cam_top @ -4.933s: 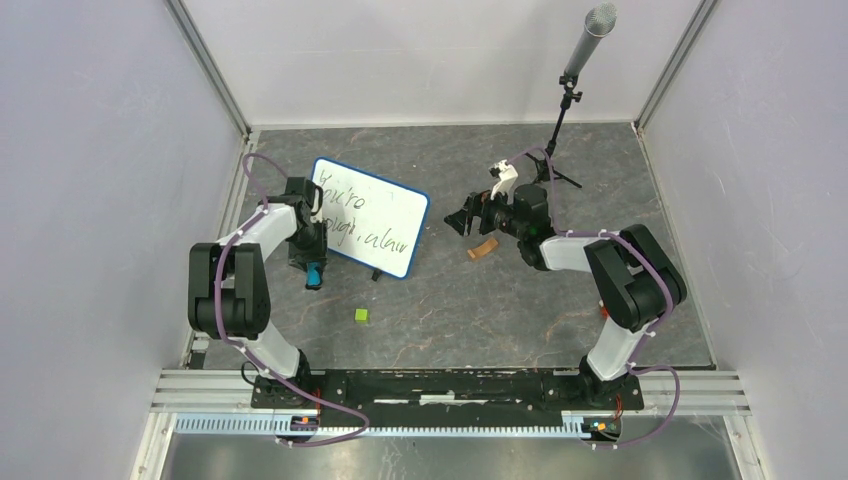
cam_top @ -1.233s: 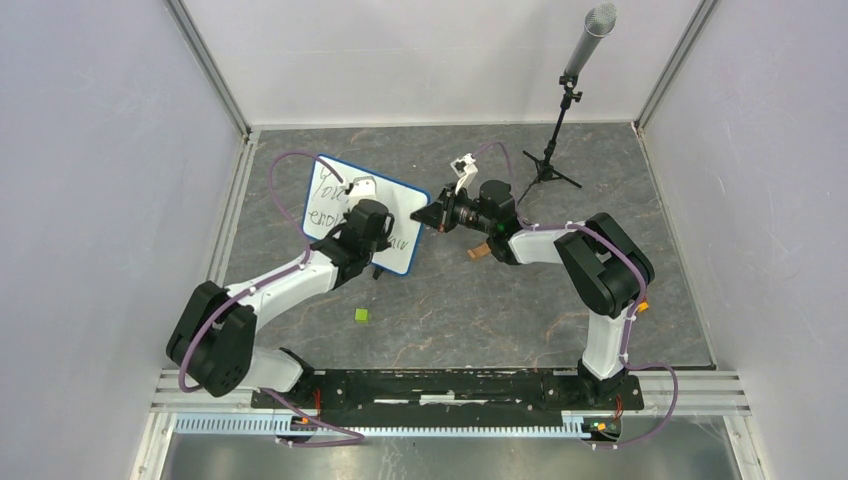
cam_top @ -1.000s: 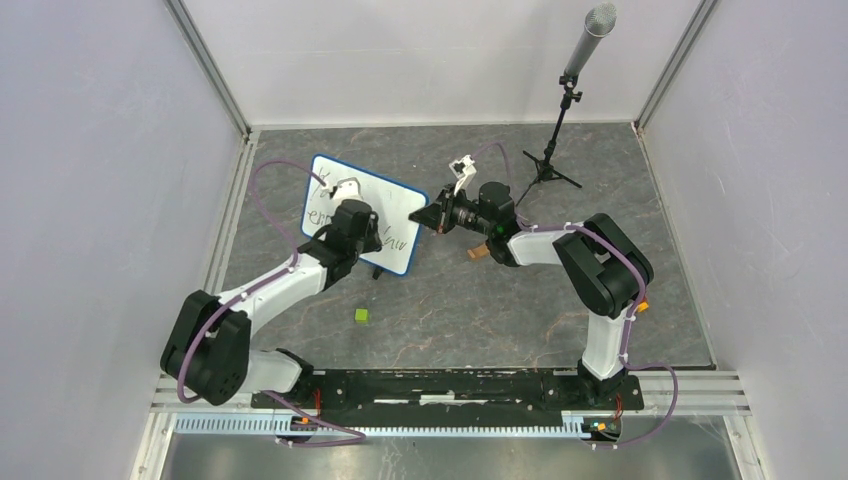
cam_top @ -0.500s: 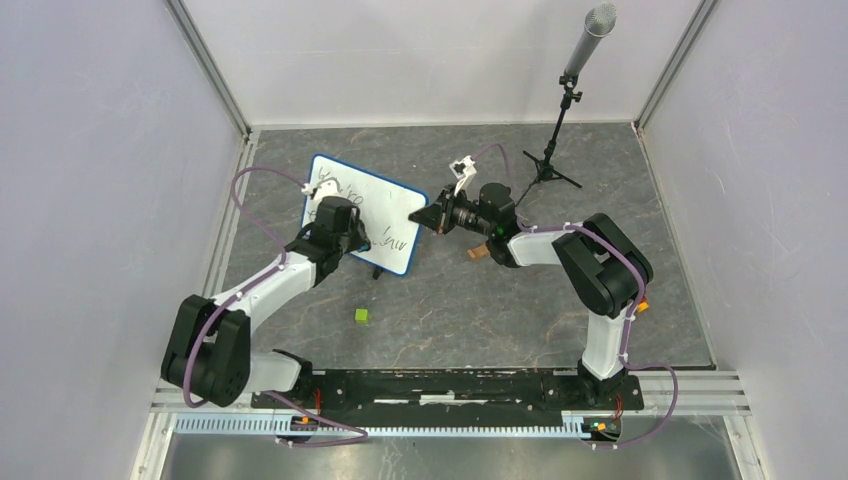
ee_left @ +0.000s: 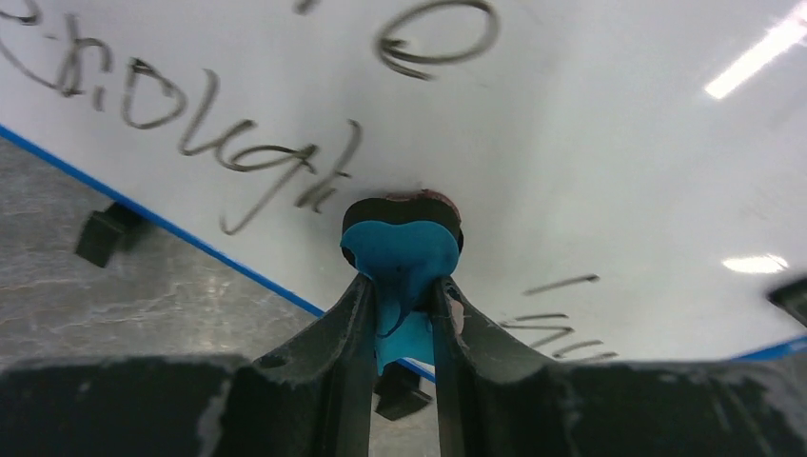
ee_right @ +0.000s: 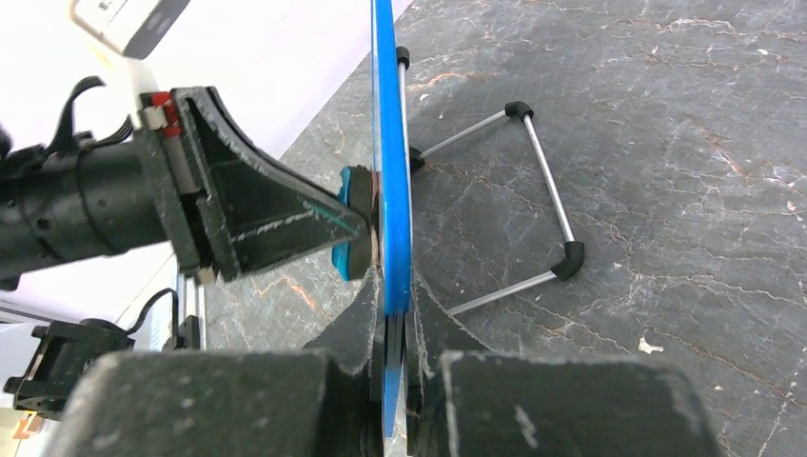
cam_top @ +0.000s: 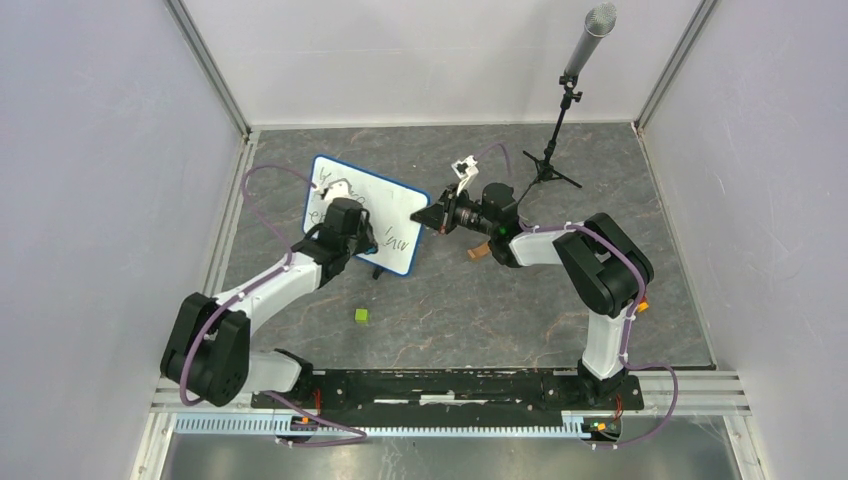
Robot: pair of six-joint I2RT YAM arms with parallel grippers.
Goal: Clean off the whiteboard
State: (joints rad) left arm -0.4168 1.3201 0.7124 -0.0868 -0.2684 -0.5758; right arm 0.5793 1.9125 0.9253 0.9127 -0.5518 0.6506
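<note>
Whiteboard standing in the far left-centre part of the table, seen from above and from both wrists. It is a small rectangular board with a thin blue frame and rounded corners. It leans back on a wire stand with black end caps, and small black feet along its lower edge rest on the grey, marbled tabletop.

Its white face carries black handwriting. In the left wrist view the word "enough" slants down across the upper left, a looped letter sits above it, and a few short strokes lie toward the lower right. Ceiling lights glare on the right part of the face.

The left end effector is clenched on the blue handle of an eraser, whose dark pad is pressed flat against the board's face just right of "enough". The right wrist view shows the board edge-on, with the pad touching its front side.

The right end effector is clamped on the board's right edge, one finger on each side of the blue frame.

A green cube lies on the table nearer the arm bases, well apart from the board. A microphone on a tripod stands at the far right.
</note>
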